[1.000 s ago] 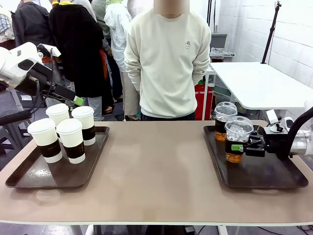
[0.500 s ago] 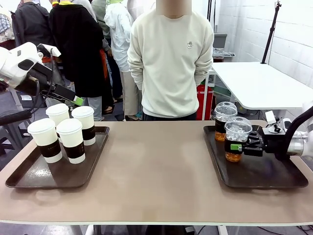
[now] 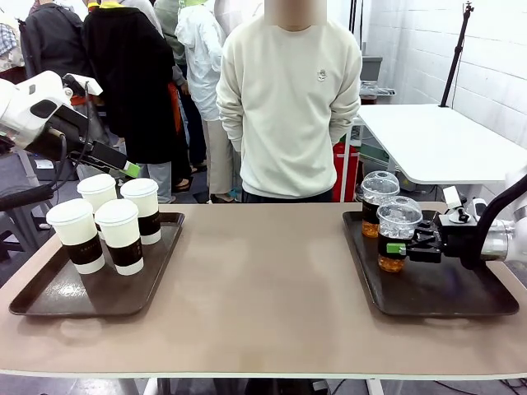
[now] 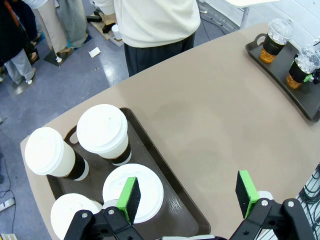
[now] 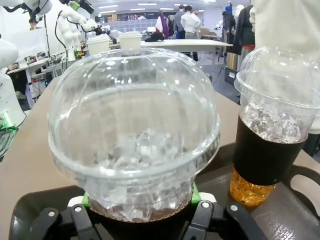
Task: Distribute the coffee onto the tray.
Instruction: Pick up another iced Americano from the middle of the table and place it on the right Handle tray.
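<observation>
Two green pads of our right gripper (image 3: pixel 401 247) clamp the near iced cup (image 3: pixel 398 234) at its dark sleeve, at the right of the front frame. In our right wrist view the dome lid (image 5: pixel 134 132) fills the centre, with a pad tight against each side of the cup below it. The second iced cup (image 3: pixel 379 202) stands just behind and slightly left, close but apart, on the right tray (image 3: pixel 436 300).

At the upper left our left gripper (image 4: pixel 187 192) hangs with jaws wide apart and nothing between them, above the left tray (image 3: pixel 49 300). Its left pad (image 4: pixel 129 199) sits over one lid of the four paper cups (image 3: pixel 109 222), which stand bunched on the tray.

We cannot tell whether the held cup rests on the tray or is just off it.

We judge the soft plastic the main risk: too hard a squeeze could buckle the wall and pop the lid, and a tilt in transit would slop coffee and ice. A swing toward the second cup could knock it over. A person (image 3: pixel 288 99) stands across the table, hands behind their back.
</observation>
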Tool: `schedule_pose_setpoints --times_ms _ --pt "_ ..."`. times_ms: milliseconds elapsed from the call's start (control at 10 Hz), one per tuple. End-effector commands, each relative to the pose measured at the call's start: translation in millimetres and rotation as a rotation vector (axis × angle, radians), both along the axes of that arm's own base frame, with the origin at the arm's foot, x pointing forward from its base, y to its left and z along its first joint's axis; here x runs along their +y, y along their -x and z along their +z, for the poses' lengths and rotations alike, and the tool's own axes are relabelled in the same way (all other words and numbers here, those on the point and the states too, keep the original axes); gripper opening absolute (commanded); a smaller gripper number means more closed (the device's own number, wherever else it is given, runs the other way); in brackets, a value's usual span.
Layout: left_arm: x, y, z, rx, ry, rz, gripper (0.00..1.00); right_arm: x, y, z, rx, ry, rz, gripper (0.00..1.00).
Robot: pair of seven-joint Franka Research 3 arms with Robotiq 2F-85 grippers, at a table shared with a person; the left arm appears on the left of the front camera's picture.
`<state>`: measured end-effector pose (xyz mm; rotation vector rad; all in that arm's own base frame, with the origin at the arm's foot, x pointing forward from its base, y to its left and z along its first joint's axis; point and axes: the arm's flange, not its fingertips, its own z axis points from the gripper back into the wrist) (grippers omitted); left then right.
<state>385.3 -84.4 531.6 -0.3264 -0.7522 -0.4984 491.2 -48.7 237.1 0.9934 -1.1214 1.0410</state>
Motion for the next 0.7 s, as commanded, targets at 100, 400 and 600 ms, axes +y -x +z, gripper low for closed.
schedule_pose_setpoints --times_ms 100,400,600 --pt "1 -1 -2 0.003 0.012 0.001 1.0 -2 3 8 0.107 0.021 -0.013 1.0" --pt "1 -1 -2 0.003 0.012 0.001 1.0 -16 14 14 0.148 0.044 -0.056 1.0" --pt "1 -1 -2 0.003 0.012 0.001 1.0 -33 27 15 0.187 0.055 -0.082 1.0"
